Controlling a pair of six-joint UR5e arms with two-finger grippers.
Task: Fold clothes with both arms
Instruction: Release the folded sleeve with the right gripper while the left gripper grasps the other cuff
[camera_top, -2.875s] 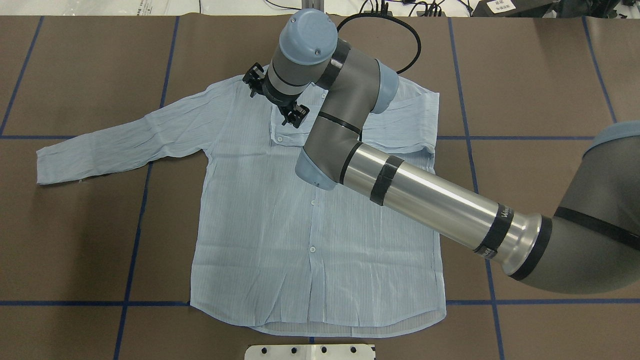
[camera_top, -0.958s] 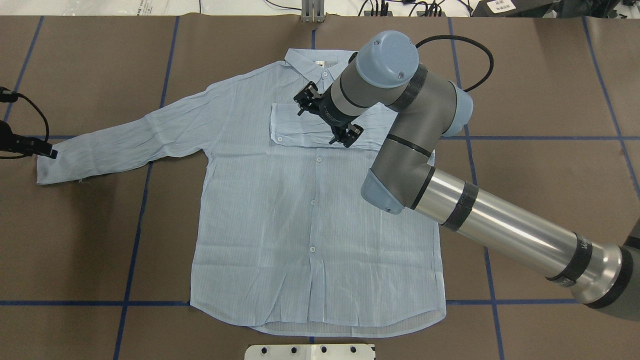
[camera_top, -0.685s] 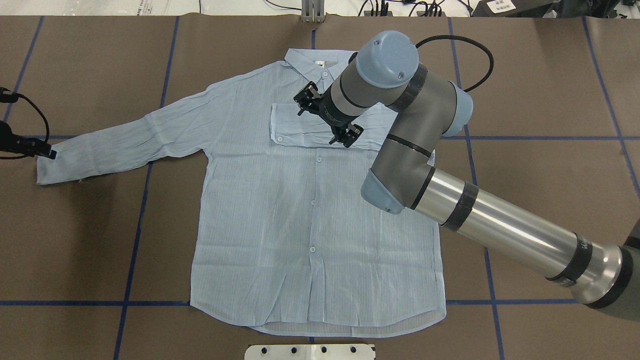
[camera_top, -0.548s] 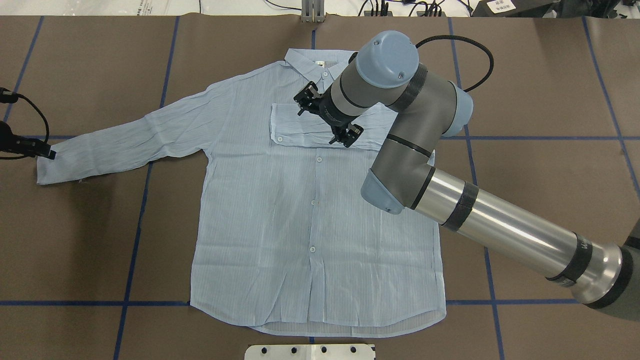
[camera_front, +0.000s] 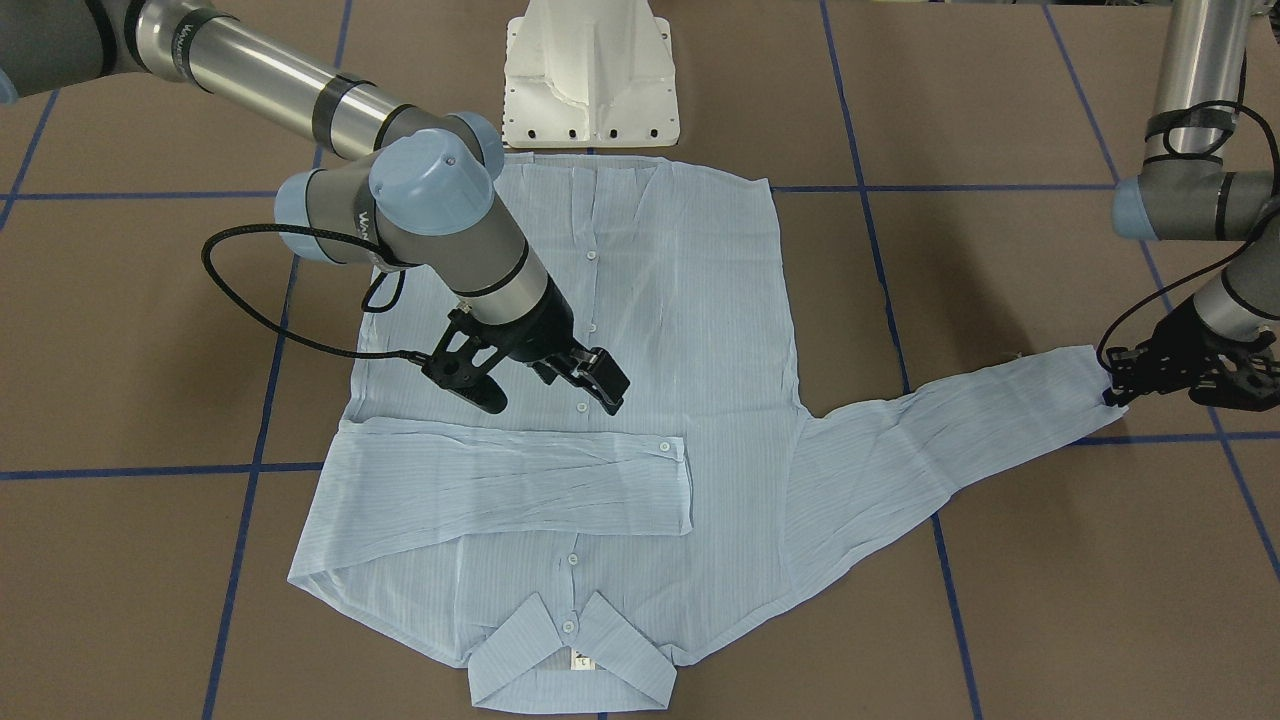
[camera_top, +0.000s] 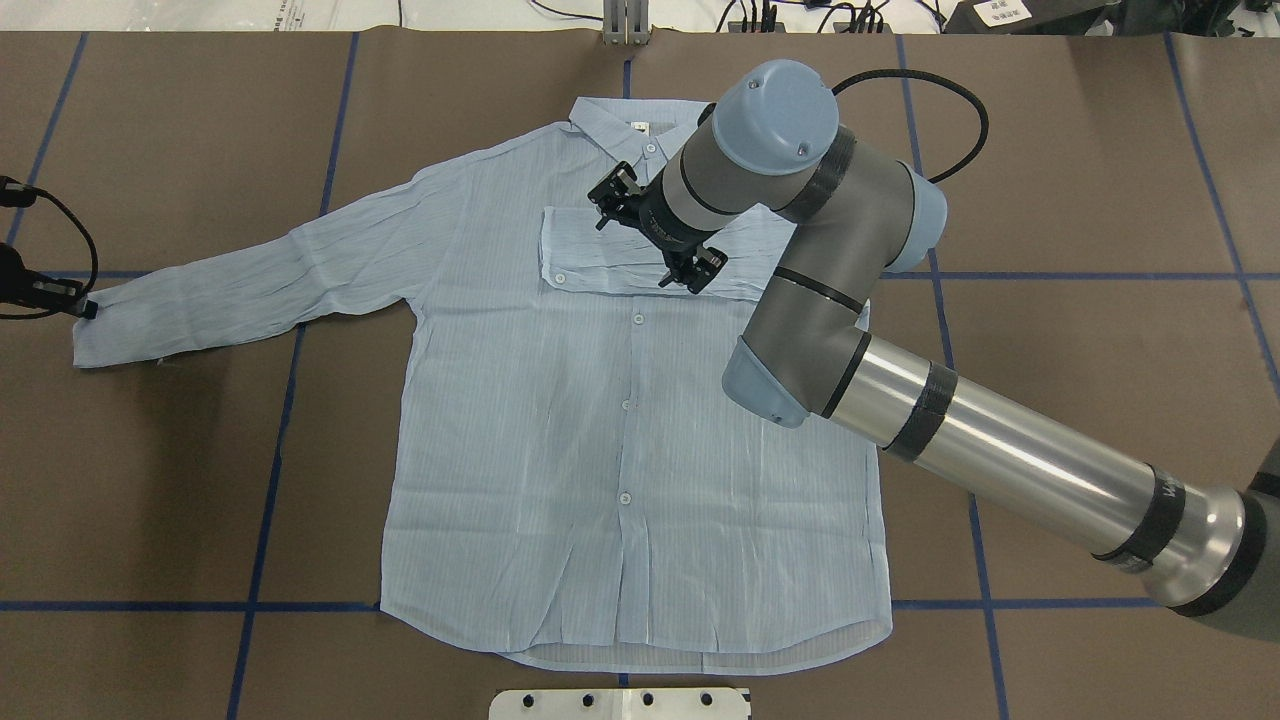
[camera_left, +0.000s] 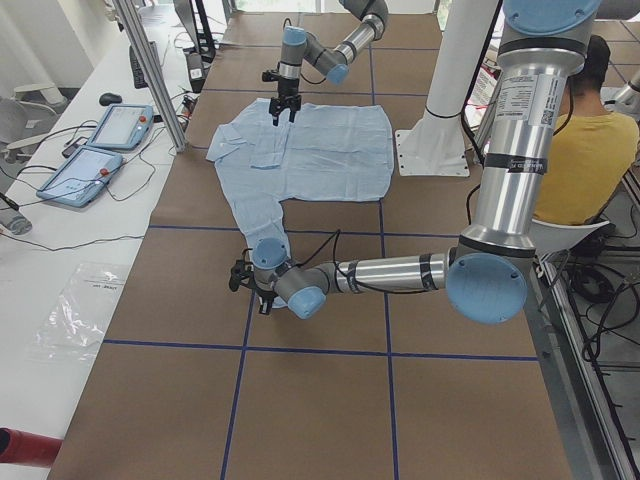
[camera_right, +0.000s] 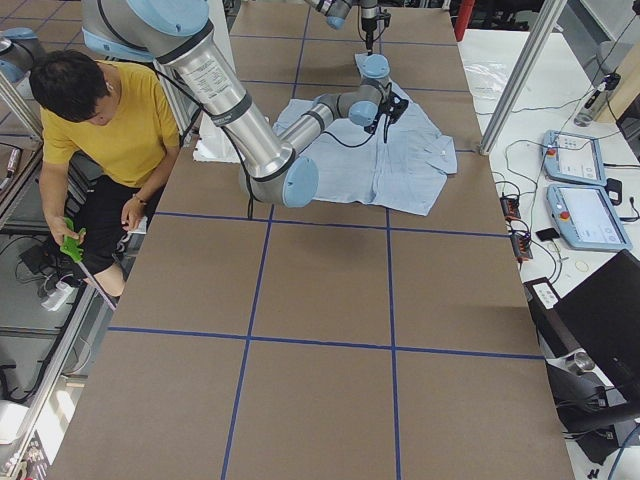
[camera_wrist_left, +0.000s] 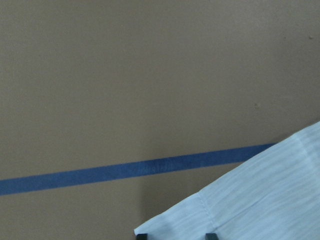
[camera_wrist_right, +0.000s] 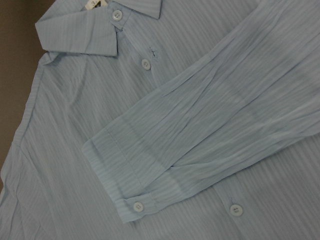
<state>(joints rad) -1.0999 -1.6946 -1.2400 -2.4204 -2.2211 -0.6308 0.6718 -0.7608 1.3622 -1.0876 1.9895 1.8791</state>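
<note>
The pale-blue shirt (camera_top: 620, 420) lies flat, front up, collar (camera_front: 570, 660) away from the robot. One sleeve (camera_front: 500, 480) is folded across the chest, its buttoned cuff (camera_wrist_right: 132, 205) showing in the right wrist view. My right gripper (camera_top: 655, 232) hangs open just over that folded sleeve, holding nothing. The other sleeve (camera_top: 250, 285) stretches out toward the robot's left. My left gripper (camera_front: 1118, 388) sits low at that sleeve's cuff (camera_wrist_left: 260, 200). Its fingertips (camera_wrist_left: 141, 235) show a little apart, with the cuff's edge between them.
The white pedestal base (camera_front: 590, 80) stands by the shirt's hem. Blue tape lines (camera_top: 270, 450) grid the brown table. A seated person in a yellow top (camera_right: 110, 120) is beside the robot. Tablets (camera_left: 100, 150) lie on the side bench.
The right arm drew back from the collar area to over the folded sleeve and then held still. The left gripper came down at the outstretched cuff and began closing on it.
</note>
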